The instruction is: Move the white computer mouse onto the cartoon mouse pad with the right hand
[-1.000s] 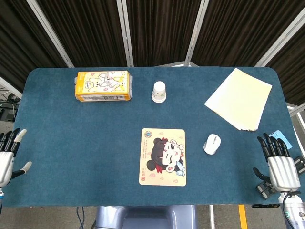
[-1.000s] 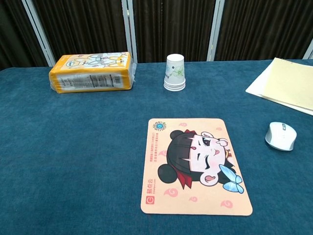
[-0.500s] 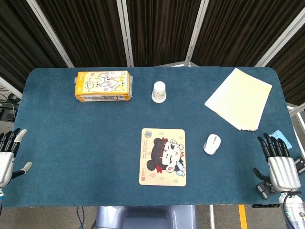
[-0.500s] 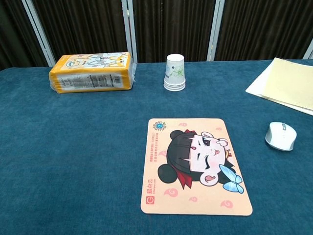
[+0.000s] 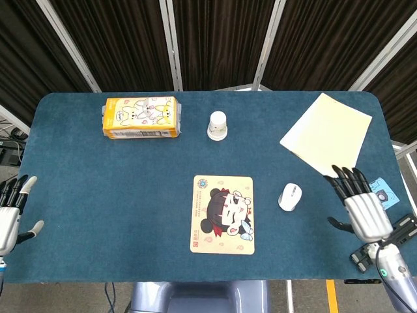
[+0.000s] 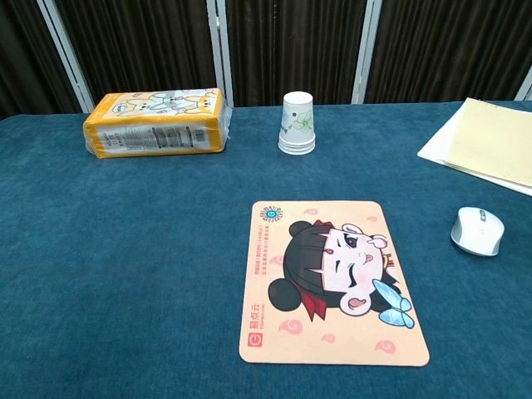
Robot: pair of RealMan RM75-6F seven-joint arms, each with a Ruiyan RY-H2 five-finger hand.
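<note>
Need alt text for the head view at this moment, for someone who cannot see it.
The right hand, fingers spread, hovers right of the white computer mouse, which lies beside the cartoon mouse pad on the blue table. The left hand waits open at the left edge.

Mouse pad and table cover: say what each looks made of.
Mouse pad: probably fabric-topped foam or rubber, matte, since it lies thin and flat with a printed cartoon and no glare. Table cover: likely a short-pile blue cloth or felt, given its soft mottled texture.
</note>
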